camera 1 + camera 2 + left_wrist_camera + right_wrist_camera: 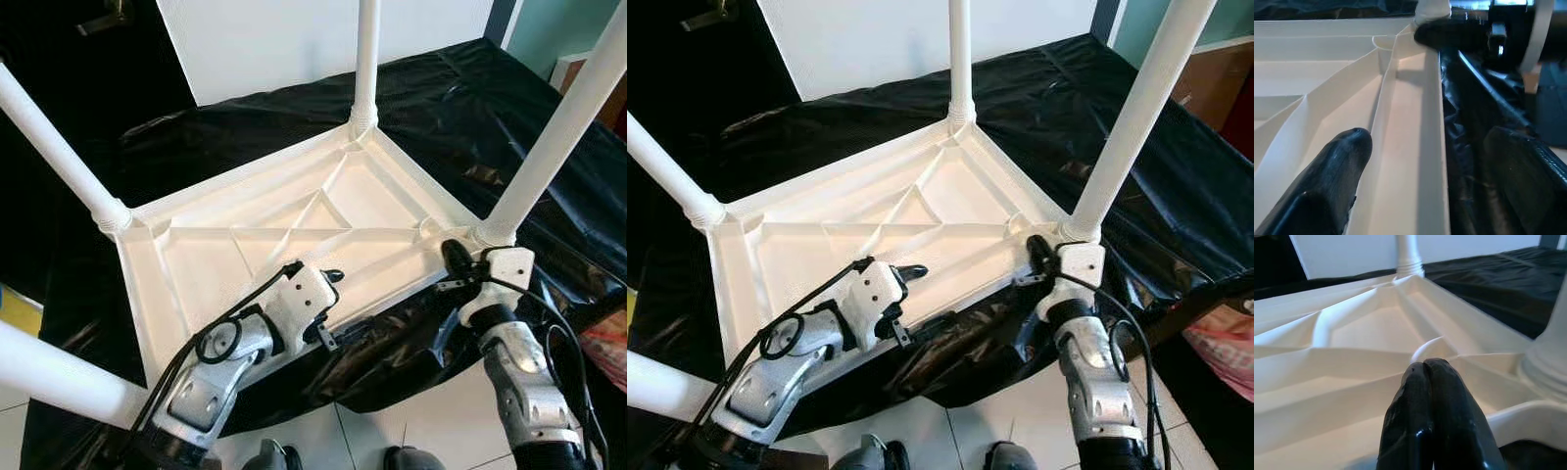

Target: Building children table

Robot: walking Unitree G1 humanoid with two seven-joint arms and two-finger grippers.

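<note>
A white plastic children's table [294, 227] lies upside down on a black sheet [470, 108]. Its legs point up: a far leg [366, 59], a right leg [558, 137], a left leg [54, 147] and a near-left leg [49, 377]. My left gripper [343, 304] is open and straddles the table's near rim [1425, 161], one finger [1347, 161] inside the tray and the other [1518, 161] outside over the sheet. My right gripper [453, 255] is shut with nothing in it; its tips [1430, 369] sit at the near right corner, beside the base of the right leg.
The black sheet hangs over the near edge down to the white tiled floor [431, 421]. A white panel [274, 39] stands behind the table. A pink patterned thing [607, 343] lies at the right edge. My feet [274, 455] stand just below the table's near edge.
</note>
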